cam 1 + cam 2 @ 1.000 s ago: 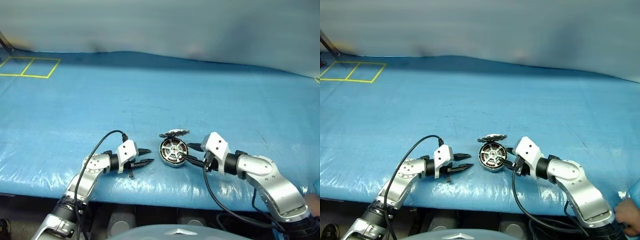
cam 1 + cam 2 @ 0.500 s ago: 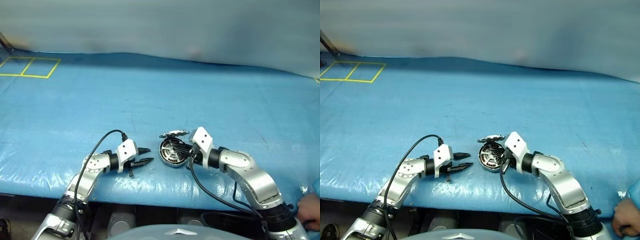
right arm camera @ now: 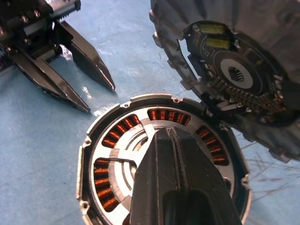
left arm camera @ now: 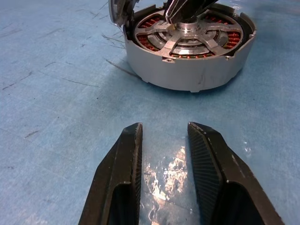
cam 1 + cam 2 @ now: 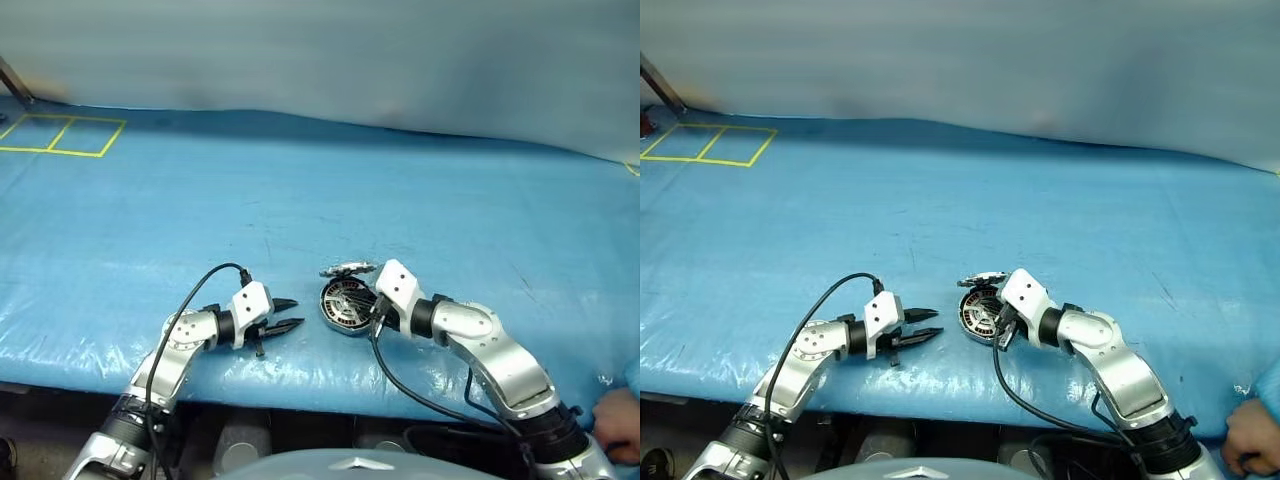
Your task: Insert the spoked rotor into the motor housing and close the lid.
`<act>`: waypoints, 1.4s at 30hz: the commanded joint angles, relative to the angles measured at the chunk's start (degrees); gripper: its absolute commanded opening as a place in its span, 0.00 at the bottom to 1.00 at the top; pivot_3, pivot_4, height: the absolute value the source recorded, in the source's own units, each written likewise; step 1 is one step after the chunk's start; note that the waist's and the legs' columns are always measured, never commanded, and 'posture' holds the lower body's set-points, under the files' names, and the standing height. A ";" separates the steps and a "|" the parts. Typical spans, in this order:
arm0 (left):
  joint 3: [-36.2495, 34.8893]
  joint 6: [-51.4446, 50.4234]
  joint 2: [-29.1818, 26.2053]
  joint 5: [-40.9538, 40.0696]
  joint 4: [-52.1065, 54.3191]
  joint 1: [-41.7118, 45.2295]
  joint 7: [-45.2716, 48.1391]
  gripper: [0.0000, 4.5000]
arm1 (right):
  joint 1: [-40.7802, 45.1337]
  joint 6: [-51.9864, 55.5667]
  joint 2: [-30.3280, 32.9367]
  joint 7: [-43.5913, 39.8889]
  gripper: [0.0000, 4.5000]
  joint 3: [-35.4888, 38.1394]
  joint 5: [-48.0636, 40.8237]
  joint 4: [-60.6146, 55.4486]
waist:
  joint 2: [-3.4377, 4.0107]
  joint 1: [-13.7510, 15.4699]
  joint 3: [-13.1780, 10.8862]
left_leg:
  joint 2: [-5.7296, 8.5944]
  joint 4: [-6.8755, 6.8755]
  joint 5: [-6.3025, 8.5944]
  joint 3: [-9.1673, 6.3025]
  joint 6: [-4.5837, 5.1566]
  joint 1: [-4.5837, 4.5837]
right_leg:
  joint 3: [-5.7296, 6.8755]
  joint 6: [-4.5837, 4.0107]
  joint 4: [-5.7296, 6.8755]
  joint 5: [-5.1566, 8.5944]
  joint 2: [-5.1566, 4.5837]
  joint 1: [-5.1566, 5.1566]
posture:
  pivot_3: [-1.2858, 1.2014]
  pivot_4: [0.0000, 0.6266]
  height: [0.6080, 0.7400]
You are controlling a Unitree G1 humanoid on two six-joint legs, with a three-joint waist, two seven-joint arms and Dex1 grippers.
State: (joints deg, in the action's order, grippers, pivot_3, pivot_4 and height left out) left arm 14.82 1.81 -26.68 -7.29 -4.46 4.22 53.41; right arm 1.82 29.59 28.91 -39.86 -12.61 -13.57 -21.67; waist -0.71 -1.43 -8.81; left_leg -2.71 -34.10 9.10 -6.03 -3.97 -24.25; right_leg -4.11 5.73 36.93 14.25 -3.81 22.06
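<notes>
On the blue plastic-covered table (image 5: pixel 420 190), the left gripper (image 5: pixel 287 313) lies low near the front edge, at about 7 o'clock in the head view. Its two black fingers (image 4: pixel 123 173) stand apart with nothing between them, and they point toward the motor housing.

The shallow round silver metal motor housing (image 4: pixel 190 49) with copper-coloured windings sits just to the right of this gripper, at about 6 o'clock, flat on the table and not touching the left fingertips. A silver spoked part with a hub lies inside it; this is possibly the spoked rotor (image 4: pixel 187 37), but its black rim cannot be seen.

The flat grey metal lid (image 3: pixel 234 61) with rough toothed rim leans tilted against the far edge of the housing, at about 12 o'clock from it.

The right gripper (image 3: pixel 176 140) comes from about 4 o'clock, with its fingers pressed together, and its tip is over the middle of the housing.
</notes>
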 commanded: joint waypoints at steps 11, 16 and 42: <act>-1.03 0.73 0.02 -0.46 1.59 0.10 -0.46 0.36 | -4.59 6.77 13.92 3.58 0.01 8.21 5.02 -11.16 | 0.09 0.13 -0.05 | 0.00 0.06 -0.02 0.00 0.03 -0.41 | 0.01 0.00 0.02 -0.01 0.01 0.28 | 0.52 0.24 1.00; -1.08 0.78 0.16 -0.51 1.20 0.35 -0.55 0.36 | 0.45 6.83 10.86 9.27 0.01 7.51 9.00 -5.43 | 0.10 -0.31 -0.07 | -0.01 0.03 -0.02 0.04 0.03 -0.39 | -0.01 -0.01 0.06 -0.02 0.01 0.34 | 0.52 0.24 1.00; -2.43 0.77 -0.51 -0.56 2.90 -1.88 -2.50 0.36 | 4.27 3.90 10.41 -4.70 0.01 -3.65 5.72 -7.52 | 0.24 -0.49 -0.17 | 0.00 0.17 -0.02 0.00 0.05 -0.42 | 0.00 -0.05 0.03 0.01 0.02 0.36 | 0.52 0.24 1.00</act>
State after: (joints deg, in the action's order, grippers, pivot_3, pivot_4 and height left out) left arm 12.70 1.95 -27.15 -7.81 -3.24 2.41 51.04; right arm 6.94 33.62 38.62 -44.58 -15.41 -9.01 -28.40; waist -0.47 -1.92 -8.98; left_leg -2.71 -33.95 9.08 -6.02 -3.92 -24.66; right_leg -4.11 5.68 36.96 14.26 -3.79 22.41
